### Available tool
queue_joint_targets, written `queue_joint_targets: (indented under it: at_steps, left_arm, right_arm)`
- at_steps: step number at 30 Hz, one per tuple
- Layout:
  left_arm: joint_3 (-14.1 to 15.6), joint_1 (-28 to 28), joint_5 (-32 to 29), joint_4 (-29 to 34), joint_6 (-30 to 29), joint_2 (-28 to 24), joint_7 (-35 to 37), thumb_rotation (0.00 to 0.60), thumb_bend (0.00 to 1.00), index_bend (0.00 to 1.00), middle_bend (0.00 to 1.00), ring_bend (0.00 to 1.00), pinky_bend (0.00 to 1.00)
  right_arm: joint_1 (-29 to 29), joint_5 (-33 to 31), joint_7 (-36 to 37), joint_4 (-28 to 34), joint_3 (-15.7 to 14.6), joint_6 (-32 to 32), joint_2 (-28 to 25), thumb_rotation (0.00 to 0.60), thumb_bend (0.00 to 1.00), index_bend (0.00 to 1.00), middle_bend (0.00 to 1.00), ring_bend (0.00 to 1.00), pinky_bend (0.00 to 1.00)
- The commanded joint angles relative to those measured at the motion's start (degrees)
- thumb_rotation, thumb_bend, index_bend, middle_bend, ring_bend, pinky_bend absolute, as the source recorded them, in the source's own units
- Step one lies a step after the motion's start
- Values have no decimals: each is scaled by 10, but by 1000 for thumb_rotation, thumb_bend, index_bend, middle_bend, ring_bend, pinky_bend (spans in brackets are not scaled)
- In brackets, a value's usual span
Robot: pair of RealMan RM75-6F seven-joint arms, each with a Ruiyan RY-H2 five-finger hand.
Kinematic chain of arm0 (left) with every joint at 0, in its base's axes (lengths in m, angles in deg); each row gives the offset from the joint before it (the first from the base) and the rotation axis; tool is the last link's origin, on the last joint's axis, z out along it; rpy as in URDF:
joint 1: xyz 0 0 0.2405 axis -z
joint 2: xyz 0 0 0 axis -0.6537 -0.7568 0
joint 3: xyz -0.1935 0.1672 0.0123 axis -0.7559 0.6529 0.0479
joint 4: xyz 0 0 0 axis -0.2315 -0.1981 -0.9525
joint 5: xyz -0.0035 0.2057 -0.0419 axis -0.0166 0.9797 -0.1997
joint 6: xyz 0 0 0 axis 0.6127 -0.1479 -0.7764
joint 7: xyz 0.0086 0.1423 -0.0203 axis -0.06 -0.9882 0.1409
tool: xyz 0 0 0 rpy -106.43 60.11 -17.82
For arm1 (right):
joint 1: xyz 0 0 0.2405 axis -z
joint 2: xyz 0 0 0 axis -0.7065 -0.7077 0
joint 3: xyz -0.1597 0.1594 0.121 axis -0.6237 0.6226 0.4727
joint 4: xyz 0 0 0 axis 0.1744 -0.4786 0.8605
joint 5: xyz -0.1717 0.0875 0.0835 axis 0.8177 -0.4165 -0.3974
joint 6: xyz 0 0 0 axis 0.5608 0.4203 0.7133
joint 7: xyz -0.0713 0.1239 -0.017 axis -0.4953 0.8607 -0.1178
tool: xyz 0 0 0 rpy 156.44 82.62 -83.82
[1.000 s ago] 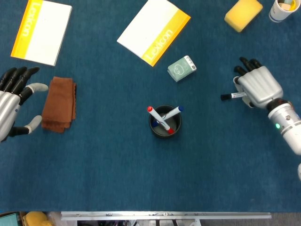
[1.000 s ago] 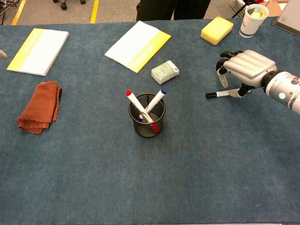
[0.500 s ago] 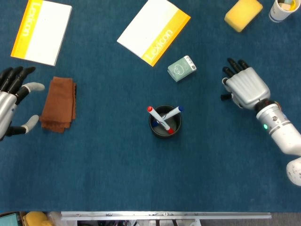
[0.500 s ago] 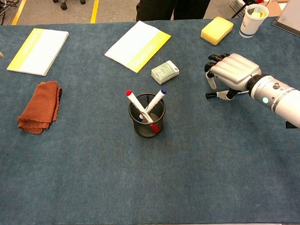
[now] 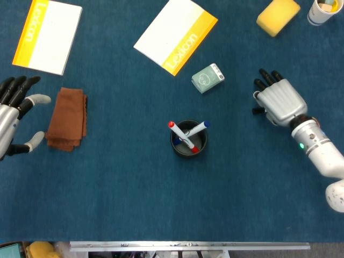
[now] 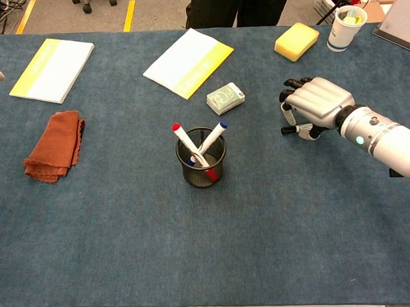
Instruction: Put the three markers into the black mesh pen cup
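Showing the task two-thirds complete, as judged from the present layout: the black mesh pen cup [image 6: 202,166] stands nearest the viewer at mid-bench, holding the red-capped marker [image 6: 184,139] and the blue-capped marker [image 6: 214,135], which lean apart and cross inside it. One marker remains outside.

Farther back and to one side, the right hand [image 6: 316,106] lies palm-down over the black-capped marker [image 6: 290,129], which rests on the blue bench [image 6: 208,248] well apart from the cup; its dark cap end and a stretch of the white barrel project from beneath the hand. The fingers [image 5: 267,79] curl down around the marker body, but whether they have actually closed on it cannot be told in either view. The marker is not lifted. What is left is to secure it, carry it across to the cup and drop it in.

At the opposite edge, the left hand [image 5: 13,115] is released, fingers spread, holding nothing, beside the folded brown cloth [image 6: 53,145].

Beyond the cup lie a small green card box [image 6: 225,97], two white-and-yellow booklets [image 6: 187,62] [image 6: 52,70], a yellow sponge [image 6: 296,41] and a paper cup [image 6: 345,26] at the far corner.
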Motion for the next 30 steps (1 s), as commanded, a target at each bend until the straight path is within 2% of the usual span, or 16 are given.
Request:
queue_joint_targets:
  at_steps: [1, 24, 30]
  left_arm:
    - [0, 0, 0, -1, 0, 0, 1, 600, 281, 262, 67, 0, 5]
    - [-1, 1, 0, -2, 1, -2, 8, 600, 281, 262, 67, 0, 5]
    - [-1, 0, 1, -3, -2, -1, 9, 600, 281, 262, 67, 0, 5]
  right_arm:
    - [-1, -6, -1, 1, 1, 4, -1, 600, 228, 527, 220, 42, 163]
    - [-7, -37, -38, 13, -2, 11, -6, 600, 230, 527, 220, 41, 163]
    - [-5, -46, -36, 22, -2, 10, -11, 600, 257, 554, 221, 41, 163]
